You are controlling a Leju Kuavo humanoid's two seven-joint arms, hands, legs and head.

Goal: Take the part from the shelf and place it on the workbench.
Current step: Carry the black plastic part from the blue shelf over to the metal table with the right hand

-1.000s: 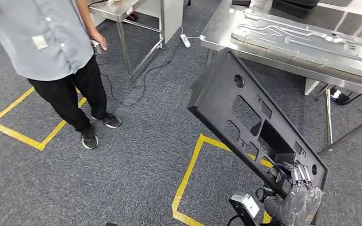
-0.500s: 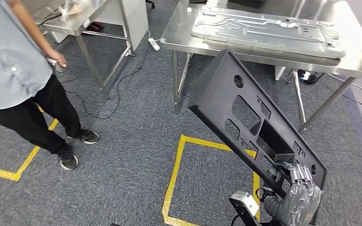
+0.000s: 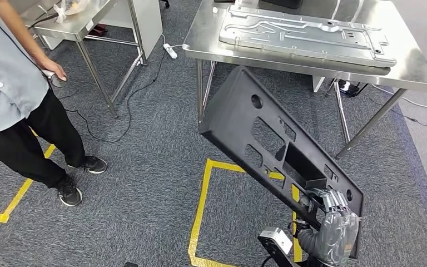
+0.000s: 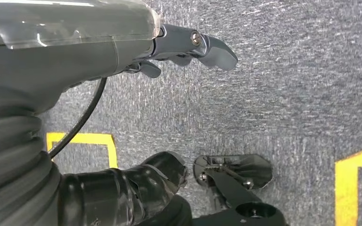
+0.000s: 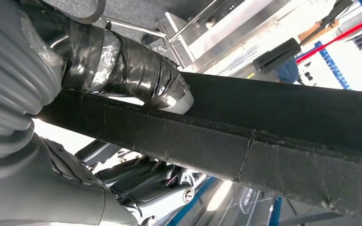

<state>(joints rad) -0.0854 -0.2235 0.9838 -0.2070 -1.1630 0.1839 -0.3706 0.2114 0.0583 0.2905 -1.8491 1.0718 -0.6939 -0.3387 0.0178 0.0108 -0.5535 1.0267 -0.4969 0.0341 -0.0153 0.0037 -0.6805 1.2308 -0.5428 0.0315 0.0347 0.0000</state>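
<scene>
Shifted since a second ago: whole head view, so the camera has turned; workbench (image 3: pixel 411 69) now lies more squarely ahead and the person (image 3: pixel 11 83) sits further toward the left edge, while the part keeps its place in the right hand. Item, task piece: black part (image 3: pixel 267 139), a long flat panel with cut-out openings and round holes, held tilted in the air, its far corner raised toward the workbench's front edge, its near end low at the right hand; not on the workbench. Item: right hand (image 3: pixel 333 214), fingers curled through an opening at the panel's near end, gripping it; right wrist view shows the taped thumb (image 5: pixel 136 77) pressed on the panel's black edge (image 5: pixel 287 122) with dark fingers closed below it. Item: left hand (image 4: pixel 179 47), hanging over grey carpet, fingers apart, holding nothing. Item: workbench, stainless steel on slender legs, carrying a large grey metal plate (image 3: pixel 306 33) with raised ribs, lying flat. Item: second steel table (image 3: pixel 83 25) at upper left, with a clear bag on top. Item: person in grey shirt, black trousers and dark shoes, standing at left, one hand beside the second table's leg. Item: yellow floor tape (image 3: pixel 200 206) forming a square outline beneath the panel; white power strip (image 3: pixel 170 51) and cable on the carpet between the tables.
</scene>
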